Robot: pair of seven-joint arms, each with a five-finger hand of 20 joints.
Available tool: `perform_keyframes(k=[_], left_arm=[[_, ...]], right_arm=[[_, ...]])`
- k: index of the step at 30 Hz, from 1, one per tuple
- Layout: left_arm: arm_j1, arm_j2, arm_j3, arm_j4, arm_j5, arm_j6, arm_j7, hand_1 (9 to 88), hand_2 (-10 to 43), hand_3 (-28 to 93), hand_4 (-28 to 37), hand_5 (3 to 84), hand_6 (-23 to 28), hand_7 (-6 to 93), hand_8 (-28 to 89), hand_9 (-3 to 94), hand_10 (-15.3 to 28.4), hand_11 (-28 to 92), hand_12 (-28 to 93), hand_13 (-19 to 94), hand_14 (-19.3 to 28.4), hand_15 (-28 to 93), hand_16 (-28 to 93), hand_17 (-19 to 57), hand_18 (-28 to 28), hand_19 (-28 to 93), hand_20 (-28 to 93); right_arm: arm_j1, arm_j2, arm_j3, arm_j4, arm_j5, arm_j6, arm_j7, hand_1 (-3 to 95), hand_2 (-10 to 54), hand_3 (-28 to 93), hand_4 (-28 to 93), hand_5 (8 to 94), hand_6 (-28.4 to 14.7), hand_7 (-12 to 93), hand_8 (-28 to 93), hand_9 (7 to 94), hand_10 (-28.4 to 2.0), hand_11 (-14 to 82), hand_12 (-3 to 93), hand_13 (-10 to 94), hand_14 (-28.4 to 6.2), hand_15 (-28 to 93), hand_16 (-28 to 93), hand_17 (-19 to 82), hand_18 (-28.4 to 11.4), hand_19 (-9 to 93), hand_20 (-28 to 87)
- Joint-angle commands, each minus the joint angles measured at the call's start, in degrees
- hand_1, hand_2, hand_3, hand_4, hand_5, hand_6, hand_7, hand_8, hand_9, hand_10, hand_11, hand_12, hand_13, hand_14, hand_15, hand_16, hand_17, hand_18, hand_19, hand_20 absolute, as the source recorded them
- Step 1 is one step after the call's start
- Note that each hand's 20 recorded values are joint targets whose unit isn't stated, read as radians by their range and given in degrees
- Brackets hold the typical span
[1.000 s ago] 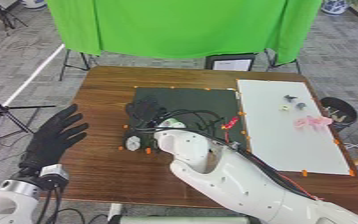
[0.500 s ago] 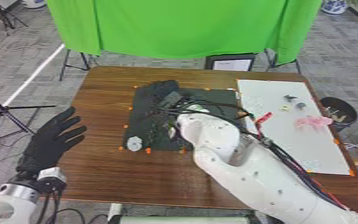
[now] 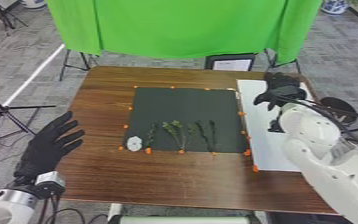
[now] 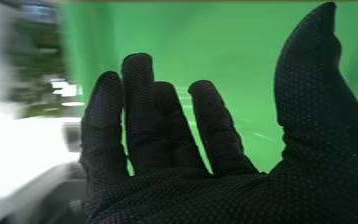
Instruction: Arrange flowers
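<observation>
R hand [image 3: 285, 90] over wht board [image 3: 266, 155], fingers straight, empty | L hand [image 3: 40, 152] fingers spread, empty (ditto!) | grn sprigs [image 3: 172, 131], wht flower [image 3: 134, 143] on dk mat [image 3: 189, 106]

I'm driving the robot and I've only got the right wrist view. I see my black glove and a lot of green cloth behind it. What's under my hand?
Observer: In the head view, your right hand is over the far part of the white mat.
Operator: Oh! And where are the leafy green stems?
Observer: The stems lie on the near half of the dark mat, to the left of the white one.
</observation>
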Motion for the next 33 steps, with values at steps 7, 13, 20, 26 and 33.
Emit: perform_keyframes(k=[7, 13, 20, 26, 33], left_arm=[[1.1, -1.04, -0.31, -0.59, 0.05, 0.38, -0.01, 24.8, -2.2, 71, -28.3, 25.5, 3.6, 18.9, -11, 22.1, 11.5, 19, 17, 18, 16.3, 32, 0, -9.8, 21.7, 40, 10], [1.2, -1.10, -0.28, -0.69, 0.09, 0.55, 0.16, 24.9, -2.1, 71, -28.3, 25.5, 3.6, 19.0, -11, 22.0, 11.4, 19, 17, 18, 16.4, 32, 0, -9.8, 21.7, 40, 10], [0.9, -1.06, -0.16, -0.56, 0.13, 0.50, 0.10, 24.9, -2.1, 71, -28.3, 25.7, 3.6, 19.0, -11, 22.1, 11.5, 19, 17, 18, 16.3, 32, 0, -9.8, 21.7, 40, 10], [0.7, -0.93, -0.08, -0.43, 0.03, 0.42, 0.12, 24.9, -2.1, 71, -28.2, 25.7, 3.7, 18.8, -11, 22.1, 11.5, 19, 17, 18, 16.4, 32, 0, -9.8, 21.7, 40, 10], [0.5, -0.54, -0.22, -0.33, 0.00, 0.08, 0.08, 24.9, -2.0, 71, -28.3, 25.7, 3.7, 19.0, -11, 22.1, 11.5, 19, 17, 18, 16.4, 32, 0, -9.8, 21.7, 40, 10]], right_arm=[[-8.7, 6.1, 5.6, 4.5, -2.0, -1.7, 2.0, 23.3, -9.5, 87, -28, 36.5, -4.9, 32, -14, 43.2, -13.8, 25.0, 23.2, 38, -11.0, 56, 17, 12, -21.0, 68, 44], [-8.4, 6.4, 5.1, 6.4, -1.6, -4.3, 2.4, 23.7, -9.5, 87, -28, 37.9, -3.8, 33, -15, 44.7, -13.5, 25.6, 22.6, 40, -10.6, 56, 18, 12, -21.0, 67, 44], [-7.9, 6.5, 4.1, 7.9, -0.7, -3.9, 3.0, 24.7, -9.5, 89, -28, 38.7, -3.4, 34, -16, 45.0, -13.1, 26.2, 22.8, 42, -9.6, 57, 19, 12, -21.0, 67, 44], [-8.7, 6.7, 2.7, 9.4, -2.2, 4.4, -0.1, 33.9, -9.5, 89, -28, 48.6, 2.0, 39, -19, 59.7, -9.0, 30.6, 24.0, 59, -5.8, 57, 24, 16, -20.6, 69, 44], [-8.5, 7.1, 1.0, 8.4, -3.4, 14.1, -2.6, 47.6, -9.5, 83, -28, 71.1, 4.8, 47, -2, 89.4, -4.8, 16.1, 46.3, 74, -4.2, 58, 37, 22, -18.7, 72, 44]])
